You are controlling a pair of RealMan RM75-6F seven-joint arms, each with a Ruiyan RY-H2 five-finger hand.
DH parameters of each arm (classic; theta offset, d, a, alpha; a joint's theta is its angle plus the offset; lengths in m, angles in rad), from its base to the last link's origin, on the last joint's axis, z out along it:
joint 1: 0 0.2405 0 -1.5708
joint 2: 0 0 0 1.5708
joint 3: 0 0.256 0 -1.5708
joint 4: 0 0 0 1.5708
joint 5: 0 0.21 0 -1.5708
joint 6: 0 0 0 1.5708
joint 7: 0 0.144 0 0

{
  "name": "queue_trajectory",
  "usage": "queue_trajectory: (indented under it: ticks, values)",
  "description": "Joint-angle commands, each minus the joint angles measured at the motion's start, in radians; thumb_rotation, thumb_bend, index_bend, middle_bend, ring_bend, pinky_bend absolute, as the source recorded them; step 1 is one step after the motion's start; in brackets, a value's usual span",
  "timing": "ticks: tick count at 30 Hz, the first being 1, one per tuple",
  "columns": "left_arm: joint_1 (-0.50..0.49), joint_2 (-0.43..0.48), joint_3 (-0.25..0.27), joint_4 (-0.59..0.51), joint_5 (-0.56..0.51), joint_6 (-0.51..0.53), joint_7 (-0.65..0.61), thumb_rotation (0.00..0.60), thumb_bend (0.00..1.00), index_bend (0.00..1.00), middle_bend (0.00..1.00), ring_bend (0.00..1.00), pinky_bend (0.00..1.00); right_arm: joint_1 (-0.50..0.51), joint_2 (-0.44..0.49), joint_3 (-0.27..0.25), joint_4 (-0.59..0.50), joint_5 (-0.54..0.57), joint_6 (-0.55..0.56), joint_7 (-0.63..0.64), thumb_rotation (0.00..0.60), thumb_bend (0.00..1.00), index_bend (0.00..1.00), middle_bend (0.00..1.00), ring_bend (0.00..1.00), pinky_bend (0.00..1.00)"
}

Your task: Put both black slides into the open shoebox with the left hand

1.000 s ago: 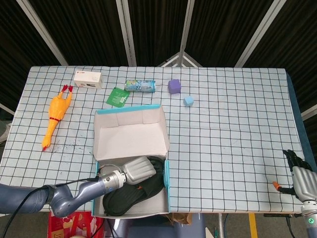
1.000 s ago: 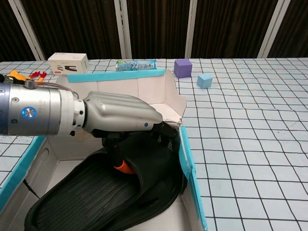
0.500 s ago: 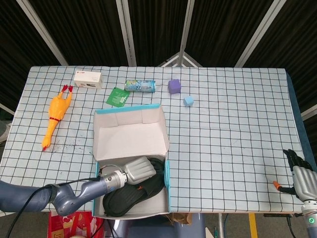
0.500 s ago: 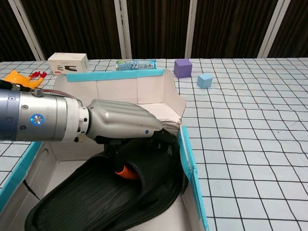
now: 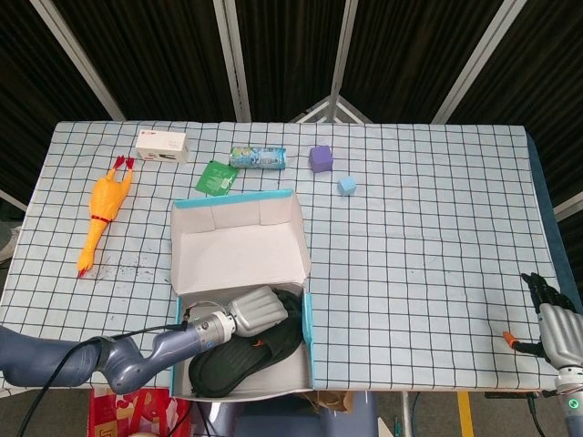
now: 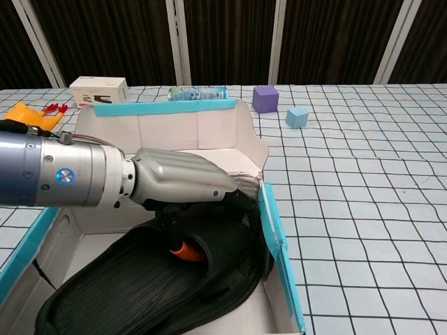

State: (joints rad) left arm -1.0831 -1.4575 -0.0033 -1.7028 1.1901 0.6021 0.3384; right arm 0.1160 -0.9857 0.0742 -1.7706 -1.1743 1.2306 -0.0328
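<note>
The open shoebox (image 5: 306, 339) with blue edging sits at the table's near edge, its white lid (image 5: 239, 246) standing open behind it. Black slides fill the box: one lies flat (image 5: 228, 369) (image 6: 133, 293), and a second dark shape (image 5: 290, 320) shows by the right wall. My left hand (image 5: 255, 312) (image 6: 178, 183) is inside the box, its fingers curled over the strap of the slide and an orange thumb tip beneath it. The box's right wall (image 6: 276, 237) is close beside those fingers. My right hand (image 5: 553, 320) hangs at the table's near right corner, too small to read.
A yellow rubber chicken (image 5: 102, 214) lies at the far left. A white carton (image 5: 161, 146), a green packet (image 5: 216, 177), a bottle (image 5: 258, 157), a purple cube (image 5: 320, 158) and a small blue cube (image 5: 347, 185) stand along the far side. A red bag (image 5: 127, 410) sits below the table edge.
My left hand has sunk a little lower in the box, with the slide's strap still in its fingers. The right hand has not moved.
</note>
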Motion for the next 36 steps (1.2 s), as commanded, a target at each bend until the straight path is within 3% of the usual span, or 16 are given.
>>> queue_trajectory:
  ticks: [1,21,36]
  values:
    - [-0.004,-0.002,0.005,0.005,-0.011,-0.004,0.009,0.6,0.43,0.19,0.37,0.26,0.45,-0.002,-0.001,-0.002,0.0,-0.002,0.003,0.0,0.6,0.25,0.0,0.02,0.1,0.13]
    - [-0.016,-0.015,0.01,0.01,-0.036,0.007,0.023,0.6,0.43,0.19,0.37,0.25,0.49,-0.006,-0.005,-0.001,0.002,-0.003,0.01,0.0,0.6,0.25,0.0,0.02,0.1,0.13]
    - [-0.018,-0.039,0.043,0.041,-0.028,0.016,0.069,0.6,0.43,0.19,0.37,0.25,0.5,-0.005,-0.004,0.0,0.001,-0.001,0.009,-0.001,0.6,0.25,0.0,0.02,0.1,0.13]
